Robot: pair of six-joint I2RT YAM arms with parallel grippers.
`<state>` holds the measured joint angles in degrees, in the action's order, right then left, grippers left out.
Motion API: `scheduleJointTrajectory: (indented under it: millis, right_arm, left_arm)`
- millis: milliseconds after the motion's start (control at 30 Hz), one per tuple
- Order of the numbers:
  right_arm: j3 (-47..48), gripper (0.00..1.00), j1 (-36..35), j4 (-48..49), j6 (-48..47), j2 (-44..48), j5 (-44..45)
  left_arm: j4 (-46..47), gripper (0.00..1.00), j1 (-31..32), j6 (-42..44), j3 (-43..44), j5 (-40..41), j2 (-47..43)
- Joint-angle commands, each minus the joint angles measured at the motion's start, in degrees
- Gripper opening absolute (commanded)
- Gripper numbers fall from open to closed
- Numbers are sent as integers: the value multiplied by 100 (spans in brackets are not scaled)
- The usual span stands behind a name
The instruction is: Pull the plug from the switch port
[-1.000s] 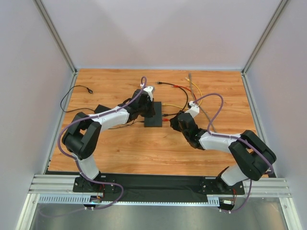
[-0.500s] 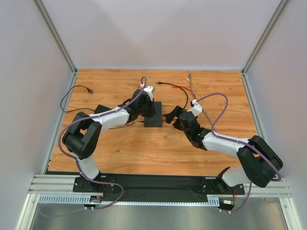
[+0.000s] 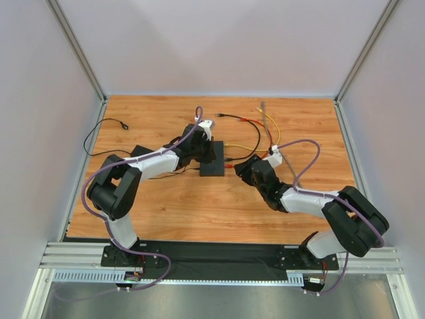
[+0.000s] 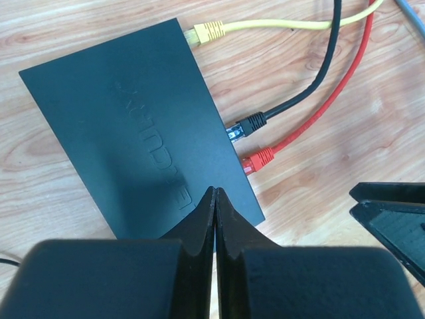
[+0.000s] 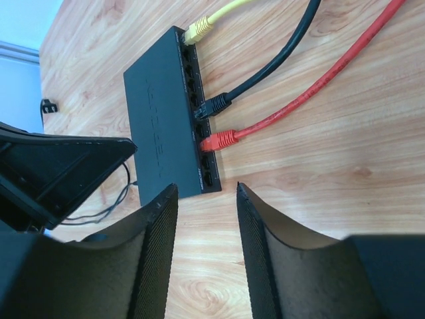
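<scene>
Currently one switch [image 4: 133,126], three plugs, yellow plug [image 4: 206,30], black plug [image 4: 251,123], red plug [image 4: 262,157], left gripper [image 4: 214,219] closed, right gripper [image 5: 206,191] parted

no text can be read for certain. the switch [image 4: 133,126] carries one raised word in its own black along the top face, too faint to make out in the left wrist view and too small in the right wrist view [image 5: 163,126].

Flat black switch [image 4: 133,126]; yellow plug [image 4: 207,30], black plug [image 4: 252,123], red plug [image 4: 261,158] inserted.
</scene>
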<state>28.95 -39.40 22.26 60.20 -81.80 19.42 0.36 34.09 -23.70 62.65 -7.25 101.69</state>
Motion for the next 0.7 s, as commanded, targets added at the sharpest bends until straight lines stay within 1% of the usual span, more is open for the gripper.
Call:
scheduleJointTrajectory:
  millis: [0, 33, 67, 133, 167, 233, 367, 667]
  right_arm:
    - [49, 41, 28, 533, 343, -283, 133]
    - [162, 41, 37, 638, 299, -380, 10]
    - [207, 38, 20, 691, 290, -537, -43]
    - [286, 35, 20, 850, 316, -688, -123]
    - [295, 33, 28, 920, 316, -793, -140]
    - [304, 33, 29, 1096, 308, -881, -149]
    - [339, 37, 29, 1386, 290, -1180, -193]
    - [313, 37, 20, 1834, 448, -1611, -158]
  left_arm:
    - [-10, 1, -34, 85, 291, -146, 158]
    - [-210, 1, -42, 85, 352, -137, 184]
    - [-247, 1, -42, 94, 379, -137, 228]
    - [-334, 1, -42, 94, 423, -75, 246]
    - [-344, 0, -42, 103, 441, -67, 290]
    - [-448, 0, -42, 120, 519, -58, 377]
    - [-633, 0, -51, 129, 687, -40, 544]
    - [-1073, 0, -60, 156, 1012, 92, 817]
